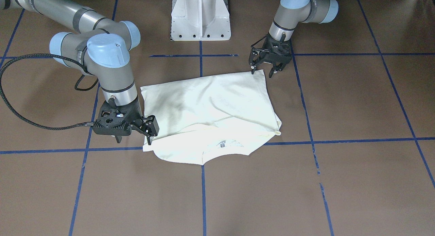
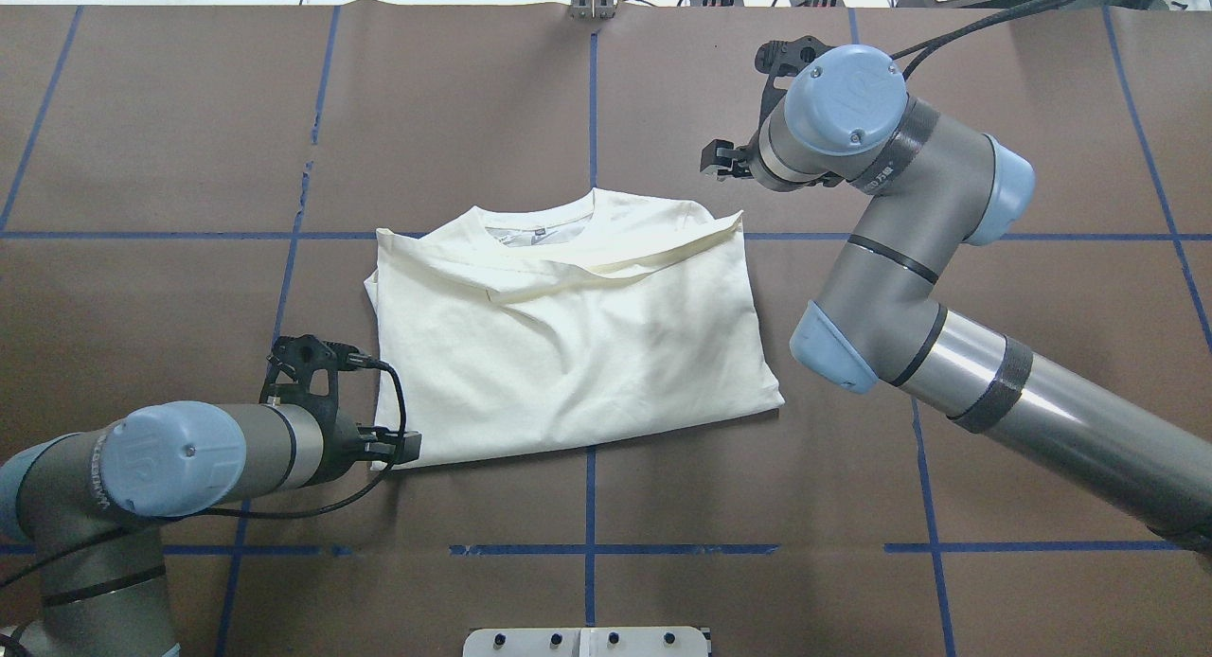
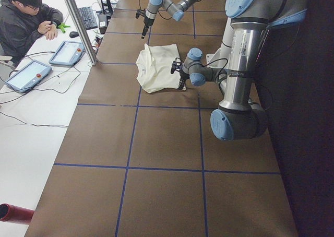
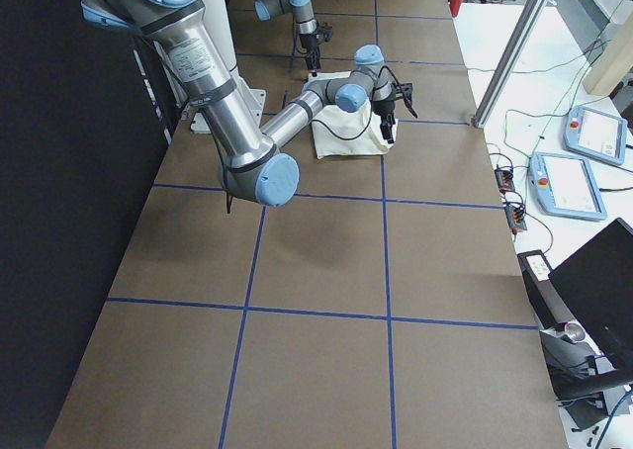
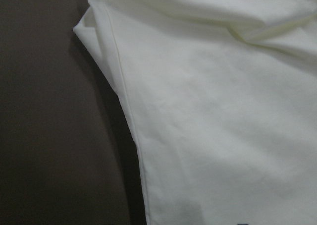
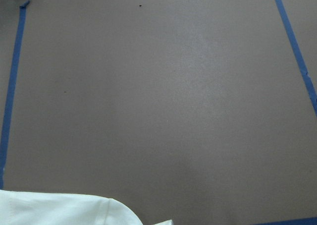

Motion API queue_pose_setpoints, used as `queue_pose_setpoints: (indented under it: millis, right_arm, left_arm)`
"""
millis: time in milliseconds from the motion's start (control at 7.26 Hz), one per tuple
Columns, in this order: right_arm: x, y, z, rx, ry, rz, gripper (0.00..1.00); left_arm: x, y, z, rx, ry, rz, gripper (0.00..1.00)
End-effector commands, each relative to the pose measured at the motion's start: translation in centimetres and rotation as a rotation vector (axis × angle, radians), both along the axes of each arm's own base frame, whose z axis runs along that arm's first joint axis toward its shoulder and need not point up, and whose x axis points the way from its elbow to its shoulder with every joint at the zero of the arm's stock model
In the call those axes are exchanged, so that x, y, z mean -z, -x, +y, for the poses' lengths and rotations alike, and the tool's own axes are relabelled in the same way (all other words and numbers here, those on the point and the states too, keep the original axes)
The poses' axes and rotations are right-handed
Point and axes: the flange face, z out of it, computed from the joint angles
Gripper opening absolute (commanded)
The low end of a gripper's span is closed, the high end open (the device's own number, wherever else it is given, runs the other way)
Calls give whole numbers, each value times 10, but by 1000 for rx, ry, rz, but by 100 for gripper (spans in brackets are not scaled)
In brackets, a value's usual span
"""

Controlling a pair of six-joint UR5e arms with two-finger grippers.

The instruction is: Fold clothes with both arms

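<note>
**Q:** Cream cotton on brown paper: how far along is the fold?

**A:** Front-facing view: the shirt (image 1: 210,106) lies plain side up in a rough rectangle mid-table (image 1: 340,181), sleeves tucked in and collar (image 1: 222,146) toward the operators. My left gripper (image 1: 262,72) hangs spread at the corner nearest my base. My right gripper (image 1: 133,139) is spread too, raised at the diagonally opposite corner. Neither holds anything.

**Q:** And from overhead?

**A:** Both sides look folded inward, with one loose diagonal crease below the collar. I'd judge the side folds done and a halving fold, hem to collar, left to do (tidying too, perhaps).

**Q:** The side cameras?

**A:** Both show the cloth as a small pale bundle between my arms, too small to tell anything of the jaws.

**Q:** The wrist cameras?

**A:** The left one shows the shirt's edge close beneath, with no fingers in frame. The right one shows mostly bare table and blue tape (image 6: 11,86), with a sliver of cloth at the bottom.
</note>
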Motion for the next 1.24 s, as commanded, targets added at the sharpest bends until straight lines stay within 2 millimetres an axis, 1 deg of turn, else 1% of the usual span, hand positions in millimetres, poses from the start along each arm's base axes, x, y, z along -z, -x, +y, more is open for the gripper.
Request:
queue_pose_setpoints:
  millis: [0, 138, 276, 413, 551, 689, 827, 965, 1102]
  right_arm:
    - [-3, -1, 1, 0, 2, 2, 100]
    - [-2, -2, 1, 0, 1, 1, 100]
    - [-2, -2, 1, 0, 1, 1, 100]
    - [-2, -2, 2, 0, 0, 0, 100]
    - [-1, -2, 2, 2, -1, -1, 100]
    - [-1, -2, 2, 2, -1, -1, 100]
    - [-1, -2, 1, 1, -2, -1, 100]
    - [-1, -2, 1, 1, -2, -1, 100]
    - [-1, -2, 1, -3, -3, 0, 100]
  left_arm:
    - [-3, -9, 15, -17, 17, 0, 67]
    - [-4, -10, 16, -17, 17, -2, 58]
    - [-5, -11, 15, -15, 22, -4, 40]
    - [-6, -10, 15, -11, 22, -5, 13]
    - [-7, -10, 15, -11, 23, -8, 0]
    - [-9, -8, 14, -8, 18, -11, 0]
    - [-12, -5, 8, -8, -1, -26, 0]
    - [-13, 8, -11, -21, -76, -53, 0]
    - [-14, 24, -37, -38, -172, -93, 0]
